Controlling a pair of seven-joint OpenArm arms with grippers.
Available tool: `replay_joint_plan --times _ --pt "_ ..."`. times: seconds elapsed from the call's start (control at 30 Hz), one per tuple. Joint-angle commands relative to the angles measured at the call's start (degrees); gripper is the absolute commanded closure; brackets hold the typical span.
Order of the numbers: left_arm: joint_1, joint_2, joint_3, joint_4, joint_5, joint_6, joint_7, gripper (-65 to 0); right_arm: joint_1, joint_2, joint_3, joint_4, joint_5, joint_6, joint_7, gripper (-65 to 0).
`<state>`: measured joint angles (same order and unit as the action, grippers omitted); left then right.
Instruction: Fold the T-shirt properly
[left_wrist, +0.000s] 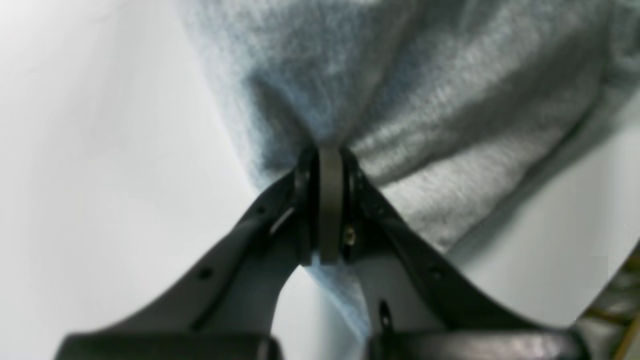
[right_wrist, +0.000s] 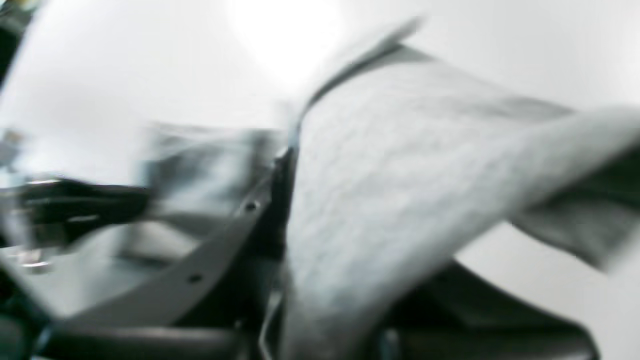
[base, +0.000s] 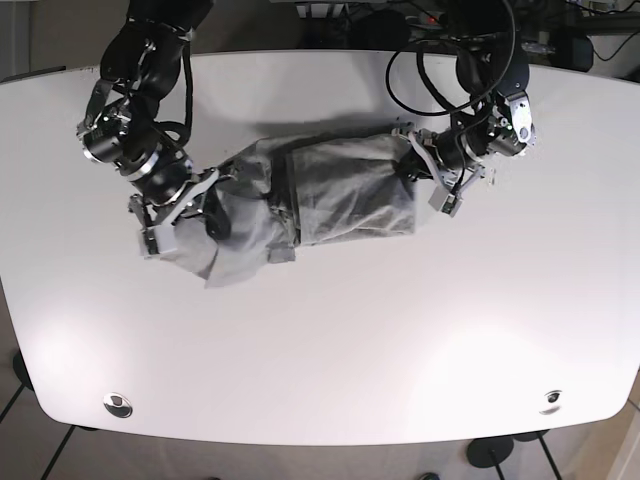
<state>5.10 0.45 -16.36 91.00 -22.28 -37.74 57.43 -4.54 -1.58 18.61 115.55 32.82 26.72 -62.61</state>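
A grey T-shirt (base: 320, 200) lies partly folded across the middle of the white table (base: 320, 340). My left gripper (left_wrist: 330, 165) is shut on the shirt's fabric (left_wrist: 400, 100); in the base view it (base: 412, 158) sits at the shirt's right end. My right gripper (base: 205, 205) is at the shirt's left end, with cloth hanging around it. The right wrist view is blurred; grey cloth (right_wrist: 400, 175) drapes over the fingers (right_wrist: 240, 220) and seems pinched between them.
The table's far edge (base: 320, 55) and cables (base: 430, 60) lie behind the arms. Two round metal fittings sit near the front edge (base: 117, 404) (base: 549, 399). Chair legs and floor show beyond the table.
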Motion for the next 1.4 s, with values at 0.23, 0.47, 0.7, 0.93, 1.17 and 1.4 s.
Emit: replay_joint_plan --times 0.23,0.47,0.7,0.93,1.17,1.4 --pt "-0.3 1.5 5.3 0.6 -0.6 3.8 0.1 0.0 0.4 -1.9 -18.0 0.5 0.2 -2.76 3.6 -1.7" --pt "-0.4 1.5 5.3 0.6 -0.6 3.8 0.1 0.0 0.9 -1.9 -31.9 -9.7 -10.4 -8.21 15.2 -6.8" --pt "-0.4 1.5 5.2 1.6 -1.9 3.6 0.0 0.0 1.1 -2.0 -34.7 -17.0 -18.4 -10.15 20.2 -42.0" --pt "0.0 -0.5 -3.9 8.4 -18.6 3.8 0.3 0.0 0.1 -1.5 -41.4 -11.6 -19.1 -12.17 20.1 -50.7" --pt "4.4 -16.7 -20.4 10.1 -21.4 3.6 0.1 0.0 2.8 -2.1 -49.5 -11.9 -19.0 -14.28 20.1 -50.9" --pt "5.7 -21.2 -24.7 11.1 -21.5 3.5 -0.1 0.0 0.0 0.7 -47.9 -1.1 -18.4 -15.34 20.2 -47.2"
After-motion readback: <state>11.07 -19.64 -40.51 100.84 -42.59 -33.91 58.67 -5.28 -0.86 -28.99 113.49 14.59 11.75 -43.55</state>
